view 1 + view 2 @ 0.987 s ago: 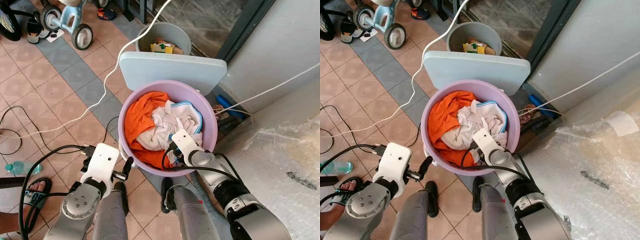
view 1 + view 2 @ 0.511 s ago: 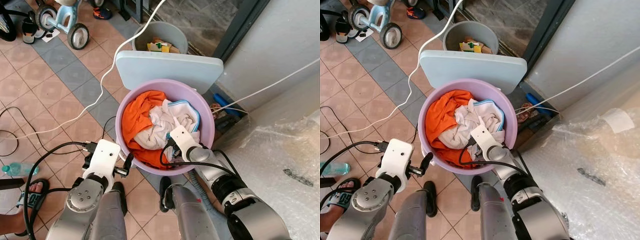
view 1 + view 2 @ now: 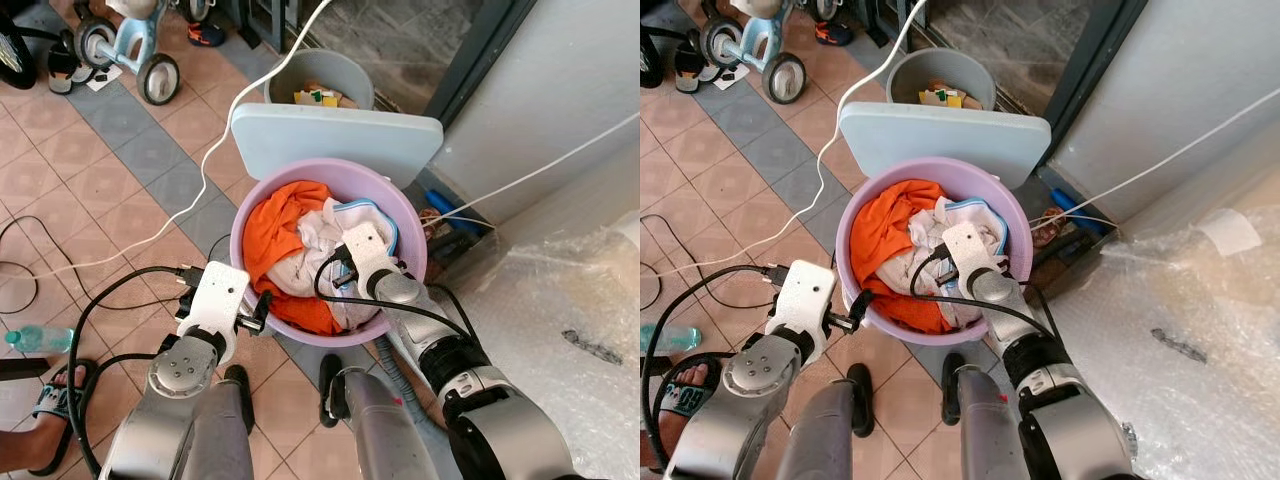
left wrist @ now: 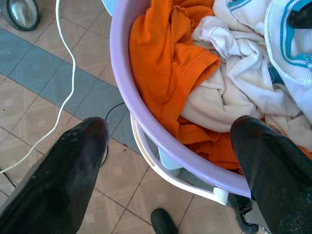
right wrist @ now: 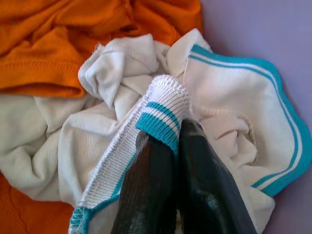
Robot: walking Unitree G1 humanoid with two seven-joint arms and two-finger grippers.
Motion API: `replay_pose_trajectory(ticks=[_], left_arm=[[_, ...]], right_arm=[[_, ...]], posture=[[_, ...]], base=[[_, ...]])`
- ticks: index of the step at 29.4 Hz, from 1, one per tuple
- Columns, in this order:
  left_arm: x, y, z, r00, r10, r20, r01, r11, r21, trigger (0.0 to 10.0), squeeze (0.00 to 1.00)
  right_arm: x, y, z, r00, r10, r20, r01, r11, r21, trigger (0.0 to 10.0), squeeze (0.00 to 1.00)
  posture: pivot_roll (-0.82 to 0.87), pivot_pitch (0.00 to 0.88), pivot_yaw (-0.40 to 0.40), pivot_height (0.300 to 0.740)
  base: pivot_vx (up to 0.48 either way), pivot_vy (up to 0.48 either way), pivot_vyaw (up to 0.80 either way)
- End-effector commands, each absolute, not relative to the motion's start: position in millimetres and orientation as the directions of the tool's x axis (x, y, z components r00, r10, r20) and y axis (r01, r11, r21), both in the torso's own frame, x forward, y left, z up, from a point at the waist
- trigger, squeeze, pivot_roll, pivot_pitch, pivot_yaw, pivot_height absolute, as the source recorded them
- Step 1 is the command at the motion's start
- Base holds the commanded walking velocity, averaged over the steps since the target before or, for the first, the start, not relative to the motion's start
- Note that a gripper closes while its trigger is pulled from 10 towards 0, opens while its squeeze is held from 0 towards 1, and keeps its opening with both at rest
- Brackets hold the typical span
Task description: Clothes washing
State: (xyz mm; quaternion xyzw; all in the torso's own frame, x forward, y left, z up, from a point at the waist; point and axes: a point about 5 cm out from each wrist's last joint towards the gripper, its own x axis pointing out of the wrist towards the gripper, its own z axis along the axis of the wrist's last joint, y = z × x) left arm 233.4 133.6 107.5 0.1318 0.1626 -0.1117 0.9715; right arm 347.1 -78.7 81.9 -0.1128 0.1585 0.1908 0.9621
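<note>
A purple basin (image 3: 300, 172) stands in front of me on a white stand (image 4: 165, 173). It holds an orange garment (image 3: 275, 235) and white clothes with teal trim (image 3: 375, 215). My right gripper (image 5: 171, 141) is down in the basin, shut on the teal-striped cuff of a white garment (image 5: 163, 109). My left gripper (image 4: 170, 126) is open at the basin's near left side. One finger (image 4: 73, 165) is outside the rim and the other (image 4: 265, 161) is over the clothes.
A pale blue board (image 3: 340, 135) leans behind the basin, with a grey bucket (image 3: 320, 80) beyond it. A white cable (image 3: 200, 190) and black cables (image 3: 30, 270) cross the tiled floor. A tricycle (image 3: 130, 45) is far left. Bubble wrap (image 3: 570, 320) lies right. A sandalled foot (image 3: 55, 400) is near left.
My right gripper has risen a little in the basin. My left gripper has barely moved. The camera shifted slightly.
</note>
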Motion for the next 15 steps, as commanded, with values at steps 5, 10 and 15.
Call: replay_pose_trajectory(ticks=[5,10,15], left_arm=[[240,131,101,0.92,-0.178,-0.349,0.263,0.941,0.212,10.0,0.0],[247,126,99,0.921,-0.207,-0.33,0.294,0.925,0.241,10.0,0.0],[255,120,102,0.925,-0.236,-0.298,0.319,0.907,0.274,10.0,0.0]], right_arm=[[359,-103,157,0.97,0.243,0.007,-0.24,0.962,-0.134,0.0,0.0],[352,-123,199,0.967,0.157,0.199,-0.155,0.988,-0.028,0.0,0.0],[347,-131,241,0.931,0.103,0.35,-0.117,0.993,0.02,0.0,0.0]], posture=[[0.09,0.213,-0.037,0.74],[0.06,0.17,-0.005,0.74],[0.05,0.15,0.012,0.74]], base=[[0.0,0.0,0.0],[0.0,0.0,0.0],[0.0,0.0,0.0]])
